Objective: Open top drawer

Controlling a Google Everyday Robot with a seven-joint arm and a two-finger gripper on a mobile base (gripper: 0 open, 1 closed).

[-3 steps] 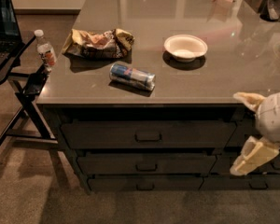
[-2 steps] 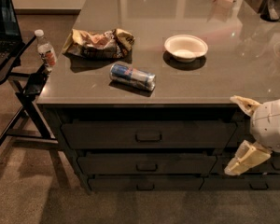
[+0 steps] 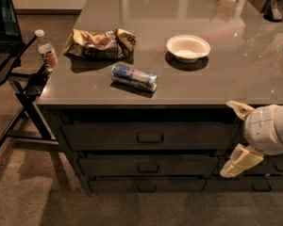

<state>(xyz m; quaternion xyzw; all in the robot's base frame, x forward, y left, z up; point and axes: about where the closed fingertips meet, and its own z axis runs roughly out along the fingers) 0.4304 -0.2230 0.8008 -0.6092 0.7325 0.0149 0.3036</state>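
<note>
The top drawer point(image 3: 148, 135) is a wide dark grey front just under the counter edge. It is closed, with a small loop handle point(image 3: 150, 137) at its centre. Two slimmer drawers point(image 3: 147, 165) sit below it. My gripper point(image 3: 237, 134) is at the right, level with the drawers' right end and well right of the handle. Its two pale fingers point(image 3: 239, 161) are spread apart with nothing between them.
On the grey counter point(image 3: 217, 79) lie a crumpled chip bag point(image 3: 100, 42), a can on its side point(image 3: 134, 77) and a white bowl point(image 3: 188, 47). A water bottle point(image 3: 46, 50) and a laptop stand point(image 3: 9, 69) are at the left. A narrower drawer stack point(image 3: 269, 173) is at the right.
My gripper has moved left and slightly down, closer to the drawer fronts. The drawers have not moved.
</note>
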